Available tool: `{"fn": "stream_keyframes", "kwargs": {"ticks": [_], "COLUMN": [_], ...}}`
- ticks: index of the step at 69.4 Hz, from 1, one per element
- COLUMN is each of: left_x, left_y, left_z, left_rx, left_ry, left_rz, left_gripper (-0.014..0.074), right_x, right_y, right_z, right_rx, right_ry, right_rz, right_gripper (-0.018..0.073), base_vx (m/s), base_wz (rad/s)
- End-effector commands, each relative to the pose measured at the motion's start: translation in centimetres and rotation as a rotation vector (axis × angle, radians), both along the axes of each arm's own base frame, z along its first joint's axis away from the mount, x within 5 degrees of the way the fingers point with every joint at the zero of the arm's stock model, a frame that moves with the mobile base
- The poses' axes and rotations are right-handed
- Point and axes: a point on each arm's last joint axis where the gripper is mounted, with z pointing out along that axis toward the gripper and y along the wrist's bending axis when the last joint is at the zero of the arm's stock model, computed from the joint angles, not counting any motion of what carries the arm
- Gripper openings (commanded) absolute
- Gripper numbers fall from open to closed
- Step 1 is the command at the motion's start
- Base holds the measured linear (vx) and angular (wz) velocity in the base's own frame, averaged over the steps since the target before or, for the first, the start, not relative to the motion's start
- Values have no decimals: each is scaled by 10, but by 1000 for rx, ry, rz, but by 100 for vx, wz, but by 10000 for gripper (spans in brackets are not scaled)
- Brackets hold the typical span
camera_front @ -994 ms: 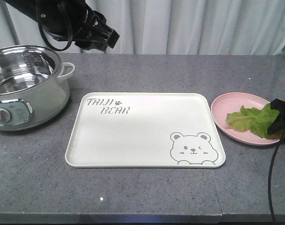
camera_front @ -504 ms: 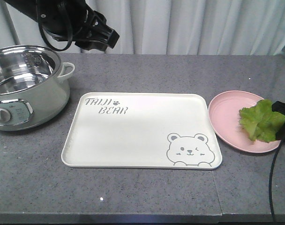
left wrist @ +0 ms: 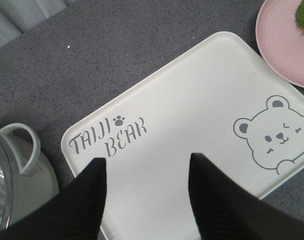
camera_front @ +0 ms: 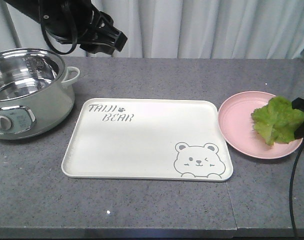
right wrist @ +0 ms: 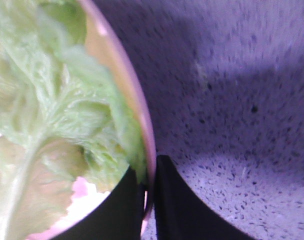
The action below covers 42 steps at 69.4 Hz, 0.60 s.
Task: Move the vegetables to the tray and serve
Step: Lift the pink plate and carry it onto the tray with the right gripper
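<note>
The green lettuce leaf (camera_front: 277,119) lies on the right half of a round pink plate (camera_front: 237,120), just right of the cream tray (camera_front: 142,145) with the bear print. My right gripper (camera_front: 302,120) is at the plate's right edge. In the right wrist view it (right wrist: 149,172) is shut on the pink rim (right wrist: 137,110), and the leaf (right wrist: 57,100) reaches up to the inner finger. My left gripper (camera_front: 117,40) hangs high at the back left. It (left wrist: 147,162) is open and holds nothing, looking down on the tray (left wrist: 192,100).
A steel electric pot (camera_front: 27,90) with a pale green body stands at the left, close to the tray's left edge. A white curtain hangs behind the grey countertop (camera_front: 192,75). A black cable (camera_front: 292,190) hangs at the right front.
The pink plate with the leaf has shifted left and back, held by my right gripper. The tray has slid a little to the left. The left arm has not moved.
</note>
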Motion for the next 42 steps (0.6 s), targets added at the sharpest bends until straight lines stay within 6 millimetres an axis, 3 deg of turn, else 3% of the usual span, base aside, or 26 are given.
{"fn": "stream_keyframes", "kwargs": {"ticks": [1, 17, 25, 34, 42], "left_x": [-13, -13, -13, -13, -13], "left_y": [7, 7, 7, 7, 8], "left_z": [22, 22, 22, 23, 23], "left_rx": [-54, -54, -54, -50, -46], "left_ry": [-73, -73, -73, -77, -80], "left_rz": [2, 2, 2, 4, 7], "left_gripper": [356, 356, 356, 356, 356], "right_x": [0, 4, 7, 14, 23], "right_y": [1, 3, 10, 29, 62], "right_z": [47, 88, 99, 105, 105], "right_rx": [-22, -9, 61, 173, 198], "right_ry": [-121, -184, -235, -287, -303], "right_rz": [15, 41, 40, 64, 148], "right_gripper": [-5, -5, -4, -4, -4], "base_vx": [0, 0, 0, 0, 0], "base_wz": [0, 0, 0, 0, 0]}}
